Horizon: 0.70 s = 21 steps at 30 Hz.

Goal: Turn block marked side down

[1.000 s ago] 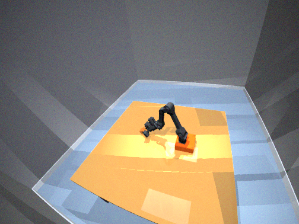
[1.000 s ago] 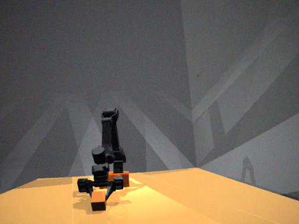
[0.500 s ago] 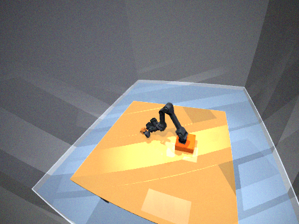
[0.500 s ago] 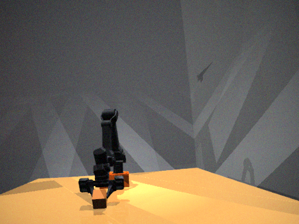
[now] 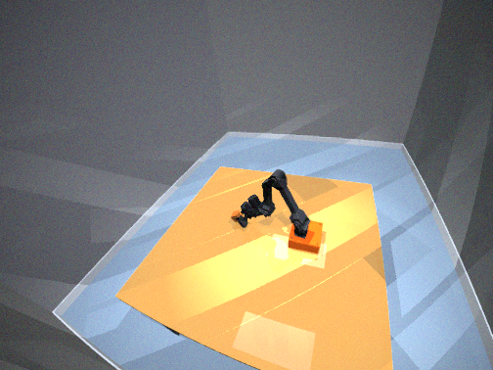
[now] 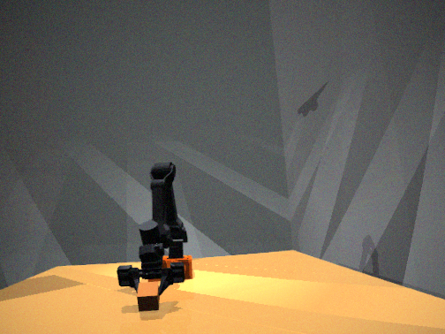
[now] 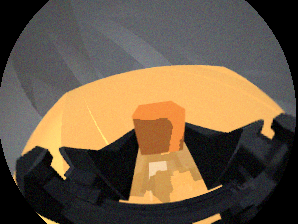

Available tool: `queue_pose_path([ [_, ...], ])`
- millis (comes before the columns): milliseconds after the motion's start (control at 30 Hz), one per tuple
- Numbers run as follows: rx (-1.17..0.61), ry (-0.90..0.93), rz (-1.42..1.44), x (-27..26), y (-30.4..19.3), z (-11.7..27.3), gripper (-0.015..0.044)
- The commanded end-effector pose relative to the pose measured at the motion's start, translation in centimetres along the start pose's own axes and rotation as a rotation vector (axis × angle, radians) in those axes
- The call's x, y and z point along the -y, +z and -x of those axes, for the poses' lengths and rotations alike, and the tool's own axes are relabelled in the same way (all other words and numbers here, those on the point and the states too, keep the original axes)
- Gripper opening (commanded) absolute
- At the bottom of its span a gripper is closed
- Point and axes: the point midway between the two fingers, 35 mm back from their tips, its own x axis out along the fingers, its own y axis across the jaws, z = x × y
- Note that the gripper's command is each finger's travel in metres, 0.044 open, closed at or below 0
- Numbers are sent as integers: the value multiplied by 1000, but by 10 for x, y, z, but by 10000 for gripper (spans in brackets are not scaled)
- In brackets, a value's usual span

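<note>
My end effector (image 6: 149,283) is clamped on the block (image 6: 148,295), one finger on each side. I see the block low over the orange worktop (image 6: 309,292), its shadow just beneath, near the arm's orange base (image 5: 306,236); whether it touches the surface I cannot tell.

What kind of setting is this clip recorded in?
Likely a bare test workcell: one dark six-joint arm on an orange base, a flat orange table top, plain grey walls. Its hand grips a small orange block.
</note>
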Motion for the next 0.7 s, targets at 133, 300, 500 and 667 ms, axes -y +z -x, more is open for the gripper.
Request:
queue_pose_path([
  [133, 7, 5, -2, -1, 2, 0, 289],
  [300, 7, 5, -2, -1, 2, 0, 420],
  [500, 7, 5, -2, -1, 2, 0, 440],
  [667, 7, 5, -2, -1, 2, 0, 440],
])
